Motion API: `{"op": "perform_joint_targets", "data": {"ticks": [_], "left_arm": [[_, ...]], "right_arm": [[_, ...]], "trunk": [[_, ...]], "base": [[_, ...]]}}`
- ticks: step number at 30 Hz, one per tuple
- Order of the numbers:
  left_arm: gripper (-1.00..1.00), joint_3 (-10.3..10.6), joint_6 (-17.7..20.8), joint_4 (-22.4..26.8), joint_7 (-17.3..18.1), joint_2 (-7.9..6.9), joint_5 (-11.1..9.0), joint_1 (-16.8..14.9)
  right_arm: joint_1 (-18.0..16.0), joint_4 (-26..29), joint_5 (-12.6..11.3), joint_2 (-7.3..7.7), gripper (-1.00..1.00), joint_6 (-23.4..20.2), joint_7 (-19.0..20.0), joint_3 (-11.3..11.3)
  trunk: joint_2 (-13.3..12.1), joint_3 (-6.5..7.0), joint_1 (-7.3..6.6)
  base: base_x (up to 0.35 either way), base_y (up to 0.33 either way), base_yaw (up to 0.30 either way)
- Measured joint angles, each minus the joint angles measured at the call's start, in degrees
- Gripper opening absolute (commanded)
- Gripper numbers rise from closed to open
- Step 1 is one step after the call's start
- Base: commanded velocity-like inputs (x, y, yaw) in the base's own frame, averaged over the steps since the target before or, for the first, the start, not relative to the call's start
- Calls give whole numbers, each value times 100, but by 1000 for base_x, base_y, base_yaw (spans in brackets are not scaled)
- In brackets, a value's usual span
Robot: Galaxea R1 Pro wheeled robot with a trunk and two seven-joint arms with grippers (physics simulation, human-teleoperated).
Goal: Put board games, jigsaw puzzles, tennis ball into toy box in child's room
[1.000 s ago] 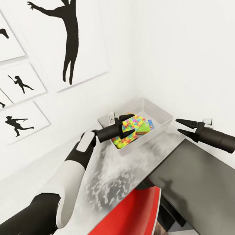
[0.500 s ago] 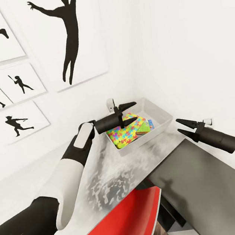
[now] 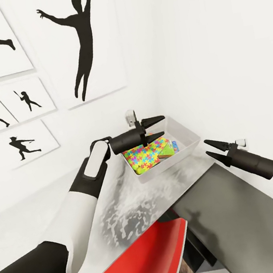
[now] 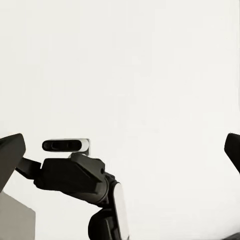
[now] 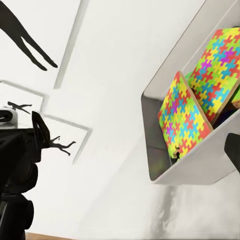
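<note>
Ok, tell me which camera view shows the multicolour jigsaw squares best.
The right wrist view: two multicolour jigsaw squares stand out large inside the pale grey tray-like toy box, their interlocking pieces distinct. In the head view they look smaller, and the open left claw covers part of them. The left wrist view faces blank white wall.

Inside the toy box [image 3: 186, 146], the left end effector [image 3: 161, 126] hangs over the far end and hides the contents there. The board games [image 3: 169, 147] peek out as slivers from under the jigsaw puzzles [image 3: 146, 154], their print too small to read. Whether a ball lies in there, I cannot tell.
</note>
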State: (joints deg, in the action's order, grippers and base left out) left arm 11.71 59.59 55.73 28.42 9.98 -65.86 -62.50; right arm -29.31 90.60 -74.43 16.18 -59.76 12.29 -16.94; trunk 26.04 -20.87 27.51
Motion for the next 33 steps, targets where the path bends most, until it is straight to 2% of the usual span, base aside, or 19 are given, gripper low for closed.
{"op": "perform_joint_targets", "data": {"ticks": [1, 3, 5, 8, 9, 13, 14, 15, 18, 22, 23, 27, 33], "left_arm": [[100, 4, 1, 70, 0, 0, 0, 38], [100, 20, 1, 232, 1, -108, 3, 117], [100, 55, 1, 415, 1, -273, 2, 199], [100, 125, 2, 705, 1, -596, -3, 333], [100, 168, 3, 891, 1, -847, -2, 424], [100, 216, 19, 1189, 0, -1438, -12, 618], [100, 227, 17, 1271, 2, -1724, -7, 715], [100, 231, 18, 1300, 3, -1885, -20, 760], [100, 235, 15, 1349, 3, -2270, -31, 853], [100, 236, 14, 1372, 0, -2675, -37, 923], [100, 238, 12, 1370, -1, -2856, -33, 945], [100, 242, 15, 1367, -2, -3193, -41, 1018], [100, 230, 13, 1365, -3, -3466, -40, 1224]], "right_arm": [[9, -1, 2, 2, 100, 0, 6, -1], [32, -3, 1, 4, 100, 0, 14, -1], [56, -1, 4, 7, 100, 0, 21, -2], [87, 1, 6, 22, 100, 0, 34, -3], [92, 2, 5, 40, 100, 0, 42, -2], [100, 2, 7, 72, 100, 0, 51, -3], [102, 2, 7, 87, 100, 0, 53, -3], [103, 3, 7, 92, 100, 0, 54, -4], [105, 3, 7, 100, 100, 0, 55, -1], [110, 0, 8, 103, 100, 0, 56, 2], [112, -1, 8, 102, 100, 0, 56, 3], [114, 0, 8, 99, 100, 0, 56, 7], [119, -1, 14, 89, 100, 0, 56, 26]], "trunk": [[0, 9, 0], [0, 27, 0], [0, 46, 0], [0, 73, 0], [0, 82, 0], [0, 119, 0], [0, 128, 0], [0, 137, 0], [0, 165, 0], [0, 202, 0], [0, 212, 0], [-1, 249, 0], [-1, 305, 0]], "base": [[0, 0, 0], [0, 0, 0], [0, 0, 0], [0, 0, 0], [0, 0, 0], [0, 0, 0], [0, 0, 0], [0, 0, 0], [0, 0, 0], [0, 0, 0], [0, 0, 0], [0, 0, 0], [0, 0, 0]]}}
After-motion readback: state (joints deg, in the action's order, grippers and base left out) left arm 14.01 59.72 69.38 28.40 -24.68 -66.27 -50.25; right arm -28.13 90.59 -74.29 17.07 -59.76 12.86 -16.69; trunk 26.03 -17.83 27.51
